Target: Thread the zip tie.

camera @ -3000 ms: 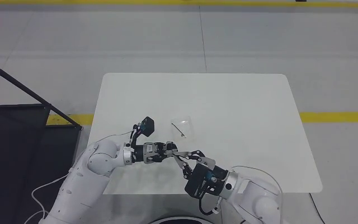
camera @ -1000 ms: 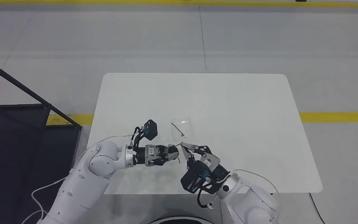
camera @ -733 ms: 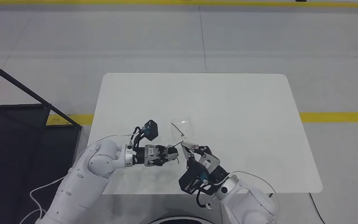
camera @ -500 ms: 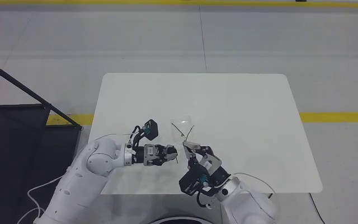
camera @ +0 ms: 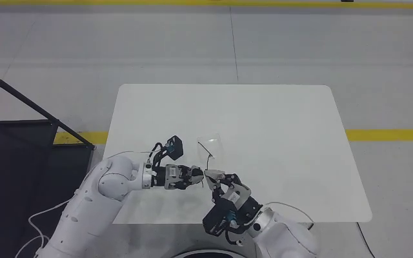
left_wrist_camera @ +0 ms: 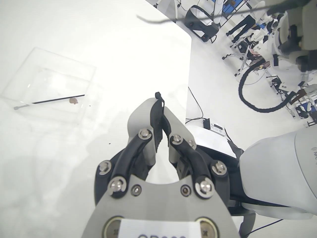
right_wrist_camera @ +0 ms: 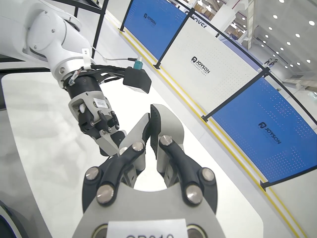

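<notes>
Gripping the zip tie (left_wrist_camera: 158,97) by its head end, the left tool (left_wrist_camera: 160,108) is closed, at lower centre of the top view over the bench (camera: 277,129). The right tool (right_wrist_camera: 151,115), pads pressed together, sits just beside it; whether it pinches anything cannot be told. Just above them, a clear tray (left_wrist_camera: 49,75) holds a second black tie (left_wrist_camera: 57,99) and a brown speck (left_wrist_camera: 73,100). The print on the right tool's white label (right_wrist_camera: 147,227) is cropped.

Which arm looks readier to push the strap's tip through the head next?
Probably the right. The right gripper seems to hold the zip tie by its strap, tip free, while the left gripper just pins the small head.
</notes>
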Robot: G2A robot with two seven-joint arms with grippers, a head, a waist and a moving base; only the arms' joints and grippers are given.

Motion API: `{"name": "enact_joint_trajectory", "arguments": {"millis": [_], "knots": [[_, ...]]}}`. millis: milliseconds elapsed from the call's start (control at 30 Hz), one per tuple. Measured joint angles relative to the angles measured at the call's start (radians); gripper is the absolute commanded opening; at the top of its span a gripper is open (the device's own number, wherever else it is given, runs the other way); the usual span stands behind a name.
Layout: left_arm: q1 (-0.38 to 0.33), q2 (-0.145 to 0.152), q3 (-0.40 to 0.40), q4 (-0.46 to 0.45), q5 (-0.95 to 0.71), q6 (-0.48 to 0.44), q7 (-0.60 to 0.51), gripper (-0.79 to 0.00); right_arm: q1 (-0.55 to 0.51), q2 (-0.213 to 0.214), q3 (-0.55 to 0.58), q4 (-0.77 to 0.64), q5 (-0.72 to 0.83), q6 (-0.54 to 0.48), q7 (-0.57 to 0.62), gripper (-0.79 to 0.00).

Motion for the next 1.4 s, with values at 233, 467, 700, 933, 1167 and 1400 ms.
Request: {"name": "enact_joint_trajectory", "arguments": {"millis": [233, 467, 700, 933, 1167, 1400], "knots": [[-0.026, 0.009, -0.005, -0.011, -0.041, 0.005, -0.049, -0.785, -0.029, 0.017, 0.083, -0.016, 0.087, -0.135, -0.054, -0.785], [-0.026, 0.009, -0.005, -0.01, -0.04, 0.005, -0.048, -0.785, -0.03, 0.018, 0.085, -0.016, 0.09, -0.137, -0.055, -0.785], [-0.026, 0.009, -0.005, -0.01, -0.04, 0.005, -0.048, -0.785, -0.03, 0.018, 0.085, -0.016, 0.09, -0.137, -0.055, -0.785], [-0.026, 0.009, -0.005, -0.01, -0.04, 0.005, -0.048, -0.785, -0.03, 0.018, 0.085, -0.016, 0.09, -0.137, -0.055, -0.785], [-0.026, 0.009, -0.005, -0.01, -0.04, 0.005, -0.048, -0.785, -0.025, 0.02, 0.07, -0.016, 0.082, -0.142, -0.061, -0.785], [-0.026, 0.009, -0.005, -0.01, -0.04, 0.005, -0.048, -0.785, -0.009, 0.03, 0.068, -0.008, 0.059, -0.207, -0.155, -0.785]]}}
